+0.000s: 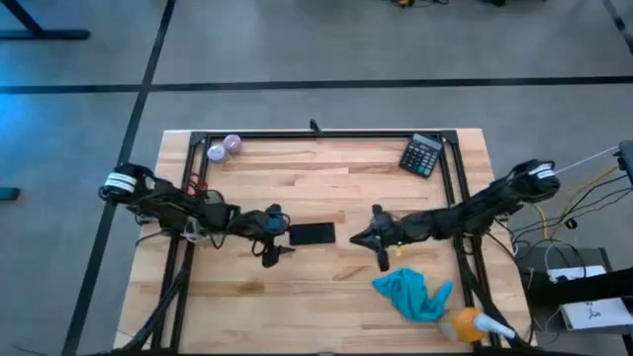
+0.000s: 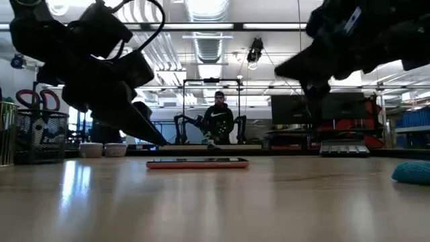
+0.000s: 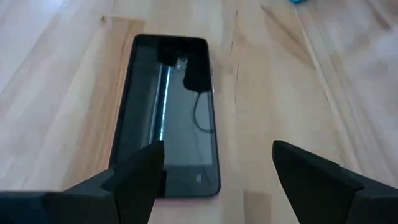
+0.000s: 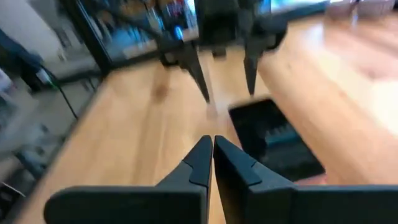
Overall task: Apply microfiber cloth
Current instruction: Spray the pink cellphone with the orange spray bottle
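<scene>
This is a big lab or workshop. Long ceiling lights (image 2: 201,27) run high above the wooden counter (image 2: 201,202). Behind the counter a person (image 2: 218,119) sits among screens (image 2: 295,111) and more robot arms. A wire basket (image 2: 40,134) stands at the counter's far edge.

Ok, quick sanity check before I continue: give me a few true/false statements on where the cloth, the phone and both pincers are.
1. The microfiber cloth lies on the table, held by neither pincer. True.
2. The left pincer is open near the phone. True.
3. The right pincer is wide open. False: its fingers are closed together, empty.
4. The cloth covers the phone. False: the phone's screen is bare.
5. The spray bottle lies beside the cloth. True.
</scene>
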`<state>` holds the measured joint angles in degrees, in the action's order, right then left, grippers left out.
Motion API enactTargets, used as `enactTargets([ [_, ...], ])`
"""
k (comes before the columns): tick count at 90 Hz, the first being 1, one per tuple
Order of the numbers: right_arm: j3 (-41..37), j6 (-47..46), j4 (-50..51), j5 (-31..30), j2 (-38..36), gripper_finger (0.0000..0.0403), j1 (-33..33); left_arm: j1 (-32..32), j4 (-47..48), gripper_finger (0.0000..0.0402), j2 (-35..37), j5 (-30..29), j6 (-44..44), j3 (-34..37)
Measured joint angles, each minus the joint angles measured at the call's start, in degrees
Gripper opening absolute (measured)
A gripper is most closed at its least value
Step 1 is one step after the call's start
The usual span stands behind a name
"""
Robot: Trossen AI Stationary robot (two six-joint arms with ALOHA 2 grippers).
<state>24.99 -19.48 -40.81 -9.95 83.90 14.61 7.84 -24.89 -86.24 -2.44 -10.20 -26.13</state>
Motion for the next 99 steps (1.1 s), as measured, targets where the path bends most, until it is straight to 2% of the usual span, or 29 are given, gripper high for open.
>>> enactTargets([
  [14,6.12,0.74,6.07,-0.78,7.97,0.0000,0.00,-0.02,7.99,0.0284,-1.48,-0.36,2.30,-3.88],
  [25,10.02,2.77,8.16,-3.11,12.54,0.0000,0.02,-0.02,17.20,0.0288,-1.27,-4.16,2.59,-7.32],
  [32,12.42,5.50,9.52,-5.77,14.60,0.0000,-0.02,-0.39,18.00,0.0291,-1.15,-5.46,1.05,-9.04],
  [51,19.45,11.84,16.70,-12.32,19.22,0.0000,0.00,-3.96,24.27,0.0289,-1.11,-3.98,2.69,-14.06],
  [57,21.14,13.22,18.56,-12.62,20.61,0.0000,0.00,-5.87,23.96,0.0283,-1.25,-3.91,3.06,-14.74],
  [80,28.96,19.92,30.99,-12.67,23.90,0.0000,0.00,-13.92,24.38,0.0256,-2.91,4.73,1.25,-15.02],
  [99,34.53,24.58,41.16,-12.26,24.33,0.0000,0.11,-15.50,24.51,0.0245,-7.87,10.97,-1.22,-15.62],
])
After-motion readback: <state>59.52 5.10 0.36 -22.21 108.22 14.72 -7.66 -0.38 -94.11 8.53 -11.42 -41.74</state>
